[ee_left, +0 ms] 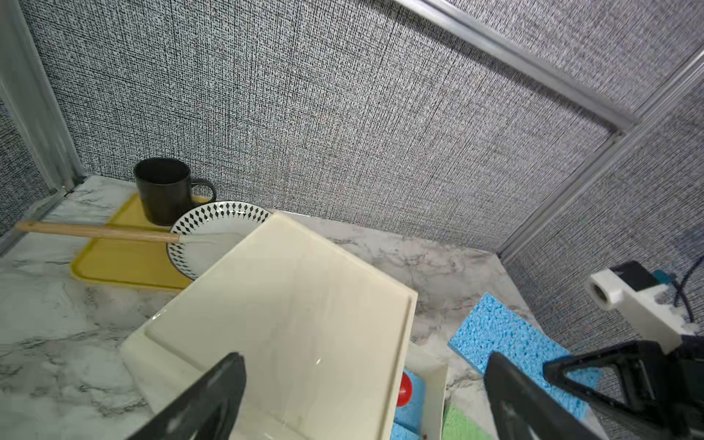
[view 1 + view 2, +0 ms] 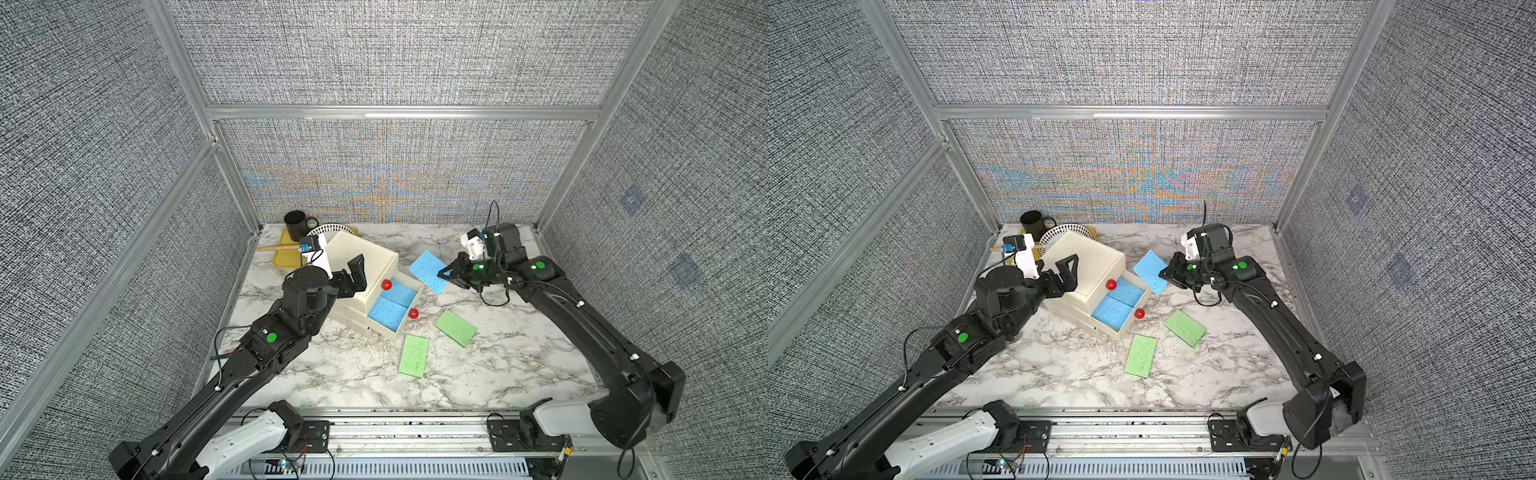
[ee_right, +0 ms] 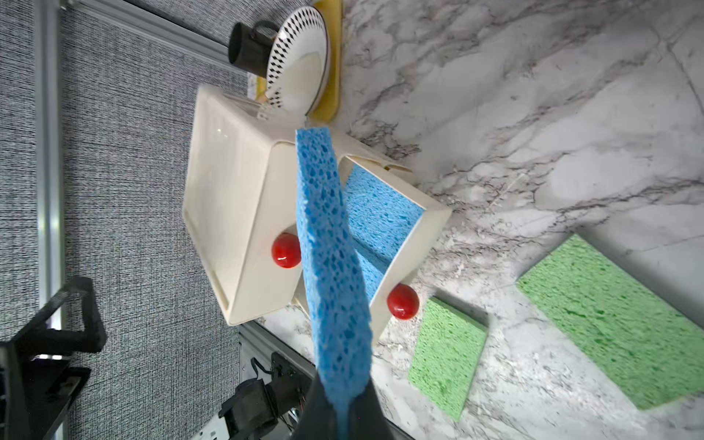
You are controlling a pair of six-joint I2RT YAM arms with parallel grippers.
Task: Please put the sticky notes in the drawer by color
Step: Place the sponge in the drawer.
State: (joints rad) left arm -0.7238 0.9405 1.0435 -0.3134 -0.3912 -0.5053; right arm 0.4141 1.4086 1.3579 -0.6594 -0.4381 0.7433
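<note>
Currently rt pincer (image 2: 442,274) pinches blue sponge pad (image 2: 424,268) nr drawer (image 2: 376,257)

Blue pads, three: an inner pad (image 2: 400,293) and an outer pad (image 2: 386,314) in the open drawer (image 2: 418,296), and a held pad (image 2: 427,269) pinched in the right hand (image 2: 446,275).

Green pads, two, both on the surface (image 2: 498,374): a far green pad (image 2: 455,327) at 4 o'clock from the cabinet (image 2: 365,253) and a near green pad (image 2: 414,355) at 5 o'clock.

Red knobs in view, two: an upper knob (image 2: 387,284) and a lower knob (image 2: 413,313).

One cabinet, with one drawer pulled out.

At the surface's 10 o'clock corner: one mug (image 2: 297,226), one plate (image 2: 332,229), one tray (image 2: 284,258), one spatula (image 2: 276,248).

Hands, two, counting the left hand (image 2: 358,276).
</note>
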